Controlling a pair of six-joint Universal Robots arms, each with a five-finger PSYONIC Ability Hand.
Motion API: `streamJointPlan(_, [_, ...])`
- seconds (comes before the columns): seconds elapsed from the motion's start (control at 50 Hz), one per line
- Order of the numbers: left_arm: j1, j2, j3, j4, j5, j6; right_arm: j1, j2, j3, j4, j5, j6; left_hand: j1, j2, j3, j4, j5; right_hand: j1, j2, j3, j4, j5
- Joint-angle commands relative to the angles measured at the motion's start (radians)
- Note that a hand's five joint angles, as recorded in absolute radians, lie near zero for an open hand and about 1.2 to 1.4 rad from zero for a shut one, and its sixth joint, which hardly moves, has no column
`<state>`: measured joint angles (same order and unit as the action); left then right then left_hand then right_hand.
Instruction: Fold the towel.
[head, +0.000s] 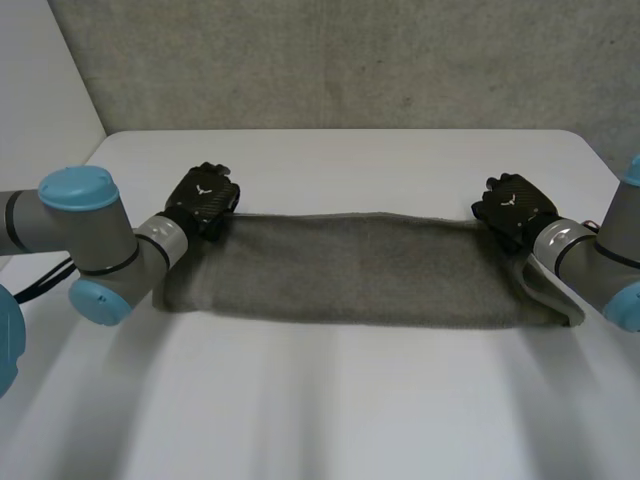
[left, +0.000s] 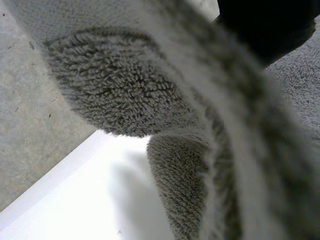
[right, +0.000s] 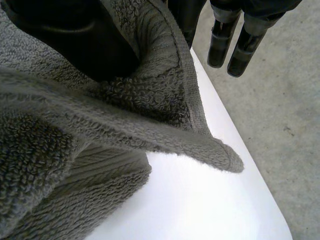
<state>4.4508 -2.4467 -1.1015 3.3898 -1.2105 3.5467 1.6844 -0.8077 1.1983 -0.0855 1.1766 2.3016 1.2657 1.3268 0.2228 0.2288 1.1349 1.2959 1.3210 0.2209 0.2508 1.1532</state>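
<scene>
A grey towel (head: 350, 270) lies on the white table (head: 350, 400) as a long strip folded lengthwise. My left hand (head: 203, 197) is at its far left corner, and my right hand (head: 515, 208) at its far right corner. In the right wrist view the towel's edge (right: 170, 100) runs up between the black thumb (right: 65, 35) and the fingers (right: 235, 45), pinched there, with a corner flap sticking out over the table. In the left wrist view the towel (left: 125, 90) hangs in raised folds from the left hand (left: 265, 25), just above the table.
A grey wall (head: 350, 60) rises behind the table's far edge. Grey floor (right: 280, 125) lies past the table's right edge and a white panel beyond its left edge (left: 30, 125). Bare white tabletop stretches in front of the towel.
</scene>
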Motion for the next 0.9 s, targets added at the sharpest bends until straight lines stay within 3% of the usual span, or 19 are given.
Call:
streamJointPlan(0.02, [-0.001,0.000,-0.005,0.005,-0.003,0.000,-0.002,0.007,0.003,-0.036,-0.006,-0.004,-0.183,-0.244,-0.048,-0.054,-0.227,-0.383,-0.408,-0.046,-0.076,-0.415])
streamJointPlan(0.06, [-0.001,0.005,-0.008,0.005,-0.007,0.000,-0.002,0.007,0.004,-0.049,-0.021,-0.007,-0.557,-0.618,-0.048,-0.054,-0.601,-0.789,-0.814,-0.046,-0.076,-0.821])
streamJointPlan(0.08, [-0.001,0.005,-0.008,0.005,-0.008,0.000,-0.002,0.007,0.004,-0.049,-0.022,-0.007,-0.559,-0.620,-0.048,-0.054,-0.603,-0.791,-0.816,-0.046,-0.076,-0.823])
streamJointPlan(0.12, [-0.002,0.008,-0.008,0.005,-0.012,-0.002,-0.002,0.005,0.006,-0.072,-0.041,-0.007,-0.638,-0.699,-0.048,-0.054,-0.682,-1.121,-1.146,-0.046,-0.076,-1.153])
streamJointPlan(0.22, [-0.013,0.032,-0.020,0.005,-0.027,-0.003,-0.003,-0.008,0.010,-0.112,-0.046,-0.001,-0.779,-0.840,-0.048,-0.054,-0.823,-1.121,-1.146,-0.046,-0.076,-1.153])
streamJointPlan(0.46, [-0.011,0.141,-0.081,0.006,-0.026,-0.014,-0.041,-0.094,0.017,-0.131,-0.080,0.061,-0.832,-0.893,-0.048,-0.054,-0.876,-1.121,-1.146,-0.046,-0.076,-1.153])
streamJointPlan(0.6, [-0.002,0.285,-0.187,-0.006,-0.027,-0.064,-0.103,-0.273,0.111,-0.117,-0.101,0.274,-0.832,-0.893,-0.048,-0.054,-0.876,-1.121,-1.146,-0.046,-0.076,-1.153])
streamJointPlan(0.68, [0.001,0.359,-0.265,-0.009,-0.026,-0.126,-0.112,-0.365,0.199,-0.071,-0.112,0.306,-0.829,-0.890,-0.048,-0.054,-0.873,-1.121,-1.146,-0.046,-0.076,-1.153])
streamJointPlan(0.78, [0.001,0.462,-0.399,-0.009,-0.027,-0.192,-0.112,-0.475,0.339,0.038,-0.115,0.283,-0.823,-0.884,-0.048,-0.054,-0.867,-1.121,-1.146,-0.046,-0.076,-1.153])
streamJointPlan(0.9, [-0.010,0.566,-0.572,0.003,-0.031,-0.207,-0.115,-0.542,0.521,0.136,-0.120,0.104,-0.817,-0.878,-0.048,-0.054,-0.861,-1.121,-1.146,-0.046,-0.076,-1.153])
